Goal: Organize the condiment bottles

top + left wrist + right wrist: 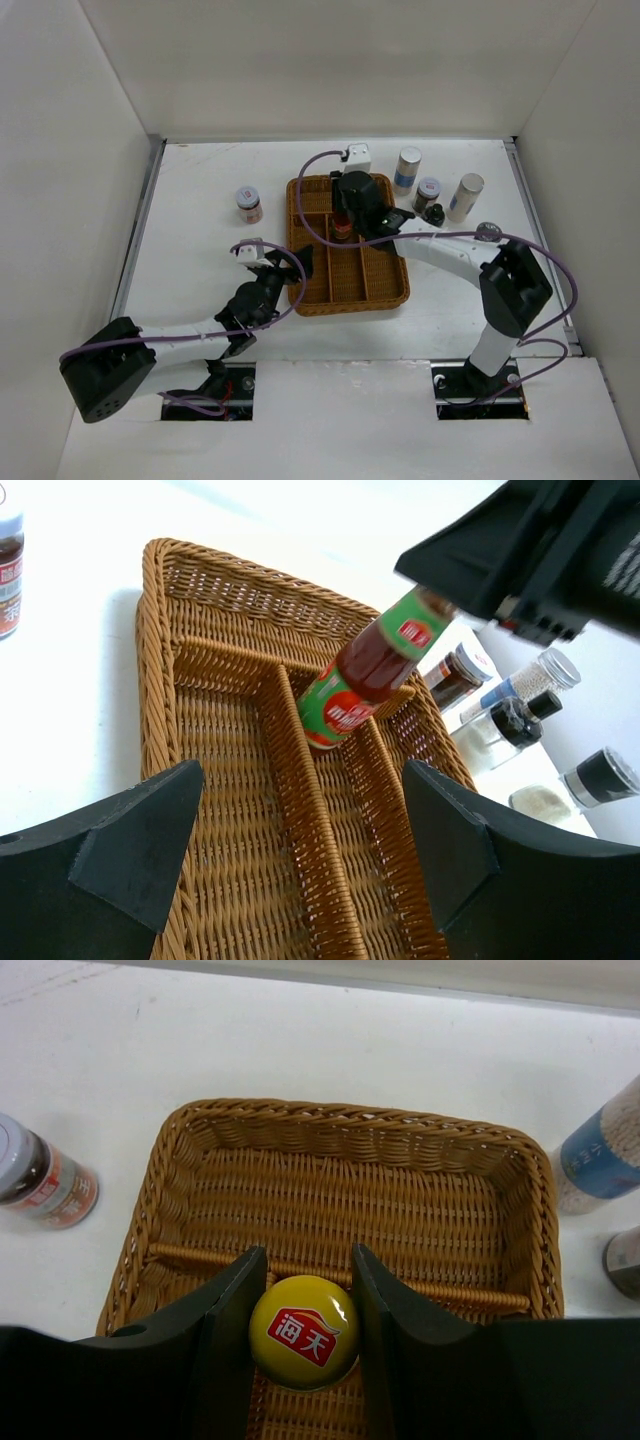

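White table (200, 200), white walls on three sides. Count: 7 bottles, 1 wicker tray (385, 285), 2 arms.

Left to right:
- lone jar (248, 204): silver lid, reddish label. It stands upright on the table left of the tray, well apart from the other bottles.
- left gripper (297, 276): at the tray's left rim, fingers (130, 840) spread wide, nothing between them.
- Tray: 1 cross bay at the far end, 3 long lanes.
- sauce bottle (365, 675): tilted, base low in the middle lane right by the cross divider. Can't tell if it touches the weave.
- right gripper (304, 1270): above the bottle, fingers clamped on either side of the yellow cap (303, 1332).
- Right of the tray, a cluster of 5 on the table: far shaker (407, 168) with blue label, second jar (427, 190), dark bottle (435, 212) with black cap, near shaker (465, 196), grinder (488, 231).

Totals: 2 jars, 2 shakers, 1 sauce bottle, 1 dark bottle, 1 grinder.

Hard to see:
- Top view: the grinder sits right against the right arm and only its grey top shows. Label print is too small to read.
- Left wrist view: the yellow cap is hidden behind the right gripper, and the lone jar is cut by the frame edge.
- Right wrist view: the far shaker and the item below it are cropped at the right edge.
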`<state>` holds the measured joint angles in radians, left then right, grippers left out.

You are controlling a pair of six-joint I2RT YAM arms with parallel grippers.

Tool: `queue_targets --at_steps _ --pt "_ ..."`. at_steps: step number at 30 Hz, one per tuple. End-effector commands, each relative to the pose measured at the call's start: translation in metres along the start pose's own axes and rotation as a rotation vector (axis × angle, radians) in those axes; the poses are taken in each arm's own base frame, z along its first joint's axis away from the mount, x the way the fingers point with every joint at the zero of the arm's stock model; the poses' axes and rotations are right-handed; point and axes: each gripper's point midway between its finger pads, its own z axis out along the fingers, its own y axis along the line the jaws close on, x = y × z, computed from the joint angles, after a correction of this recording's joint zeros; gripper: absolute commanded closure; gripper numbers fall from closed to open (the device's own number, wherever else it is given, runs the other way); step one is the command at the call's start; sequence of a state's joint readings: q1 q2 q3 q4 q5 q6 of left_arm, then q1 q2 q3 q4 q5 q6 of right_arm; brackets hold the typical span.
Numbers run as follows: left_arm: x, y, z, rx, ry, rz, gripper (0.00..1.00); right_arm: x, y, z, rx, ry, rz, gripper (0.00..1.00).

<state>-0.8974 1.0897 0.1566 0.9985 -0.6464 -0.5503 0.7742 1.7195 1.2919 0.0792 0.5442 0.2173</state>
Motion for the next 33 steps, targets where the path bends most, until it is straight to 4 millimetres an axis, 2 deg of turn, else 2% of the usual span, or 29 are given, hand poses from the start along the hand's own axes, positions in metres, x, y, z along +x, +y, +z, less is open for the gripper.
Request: queue_targets --at_steps 1,4,7,9,12,16,19,22,25,27,29,33 --pt "-0.01 -0.003 0.0 0.01 -0.037 -0.039 0.2 -0.049 0.021 -0.007 -0.056 -0.171 0.124 0.73" --pt "-0.012 0.002 0.0 -0.002 -0.043 -0.035 0.2 -0.034 0.023 -0.006 -0.057 -0.157 0.113 0.67" --pt "-0.014 0.005 0.001 -0.015 -0.046 -0.032 0.2 -0.028 0.026 -0.009 -0.065 -0.15 0.109 0.49" --pt "-0.018 0.009 0.004 -0.034 -0.05 -0.024 0.2 -0.034 0.025 -0.017 -0.07 -0.164 0.122 0.39" --pt "-0.021 0.02 0.006 -0.081 -0.047 -0.003 0.2 -0.055 0.019 -0.034 -0.084 -0.203 0.149 0.3" --pt "-0.035 0.031 0.007 -0.153 -0.059 0.022 0.17 -0.077 0.003 -0.069 -0.105 -0.25 0.189 0.2" --pt "-0.048 0.039 0.007 -0.231 -0.056 0.054 0.14 -0.084 -0.014 -0.097 -0.113 -0.272 0.211 0.12" --pt "-0.06 0.05 0.008 -0.33 -0.041 0.108 0.12 -0.074 -0.03 -0.118 -0.12 -0.271 0.243 0.06" --pt "-0.077 0.07 0.013 -0.447 -0.015 0.164 0.1 -0.047 -0.04 -0.132 -0.145 -0.248 0.28 0.04" --pt "-0.088 0.084 0.016 -0.514 0.001 0.176 0.09 -0.029 -0.038 -0.141 -0.184 -0.228 0.307 0.03" --pt "-0.091 0.099 0.021 -0.575 0.017 0.186 0.08 -0.016 -0.034 -0.152 -0.239 -0.223 0.332 0.03" --pt "-0.085 0.121 0.044 -0.646 0.081 0.202 0.06 -0.012 -0.036 -0.172 -0.311 -0.26 0.367 0.0"
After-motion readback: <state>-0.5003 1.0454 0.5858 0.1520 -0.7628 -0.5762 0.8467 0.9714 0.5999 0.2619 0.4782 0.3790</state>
